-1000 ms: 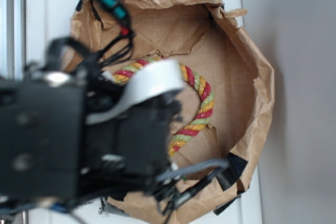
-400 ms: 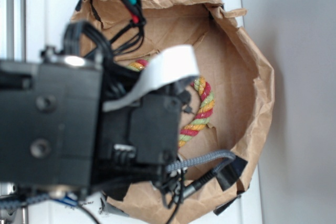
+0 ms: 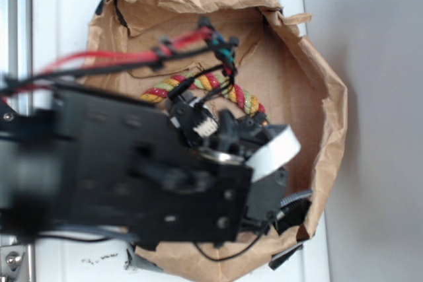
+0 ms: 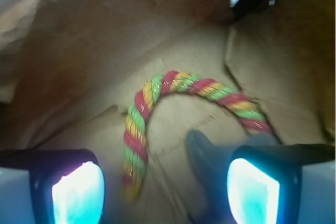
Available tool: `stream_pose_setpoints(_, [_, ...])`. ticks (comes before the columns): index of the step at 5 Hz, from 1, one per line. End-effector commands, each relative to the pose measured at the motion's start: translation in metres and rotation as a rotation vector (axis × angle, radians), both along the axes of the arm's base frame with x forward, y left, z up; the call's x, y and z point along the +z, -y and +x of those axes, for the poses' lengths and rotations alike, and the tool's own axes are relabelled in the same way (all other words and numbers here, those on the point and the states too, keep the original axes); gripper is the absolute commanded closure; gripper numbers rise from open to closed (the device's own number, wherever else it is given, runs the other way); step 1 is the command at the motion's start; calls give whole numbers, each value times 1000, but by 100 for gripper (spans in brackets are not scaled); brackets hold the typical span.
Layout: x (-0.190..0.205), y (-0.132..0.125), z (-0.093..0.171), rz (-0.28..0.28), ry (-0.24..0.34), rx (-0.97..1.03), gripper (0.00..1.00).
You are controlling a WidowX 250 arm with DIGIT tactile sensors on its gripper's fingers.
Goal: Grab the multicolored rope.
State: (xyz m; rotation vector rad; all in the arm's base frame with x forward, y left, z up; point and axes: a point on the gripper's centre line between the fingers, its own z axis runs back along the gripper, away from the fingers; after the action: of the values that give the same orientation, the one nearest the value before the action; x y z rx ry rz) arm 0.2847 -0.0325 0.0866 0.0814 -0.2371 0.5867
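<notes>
The multicolored rope [image 4: 137,129], twisted from red, yellow and light green strands, lies in an arch on the brown paper floor of the bag. In the wrist view one end runs down between my two glowing pads [image 4: 77,192], nearer the left one. My gripper [image 4: 165,192] is open, and nothing is clamped. In the exterior view only the top of the rope [image 3: 198,85] shows; the arm hides the rest and the gripper's jaws.
The crumpled brown paper bag [image 3: 327,110] rings the rope with raised walls on all sides. It lies on a white surface [image 3: 59,11]. Red and black cables [image 3: 125,57] of the arm cross above the bag's left side.
The arm has swung to the right and down into the bag, covering more of the rope. The rope has not moved.
</notes>
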Motion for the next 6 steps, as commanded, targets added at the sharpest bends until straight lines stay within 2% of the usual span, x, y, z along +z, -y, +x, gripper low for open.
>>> stream_pose_setpoints(1, [-26,-13,25,16,72,27,0])
stream_pose_setpoints(2, [-27,-27,36,-41,10,29,0])
stream_pose_setpoints(3, [-22,-40,37,-54,-37,49,0])
stream_pose_setpoints(5, [-48,-43,40,-50,-169,147,0])
stream_pose_setpoints(6, [-54,-39,42,-35,-161,157,100])
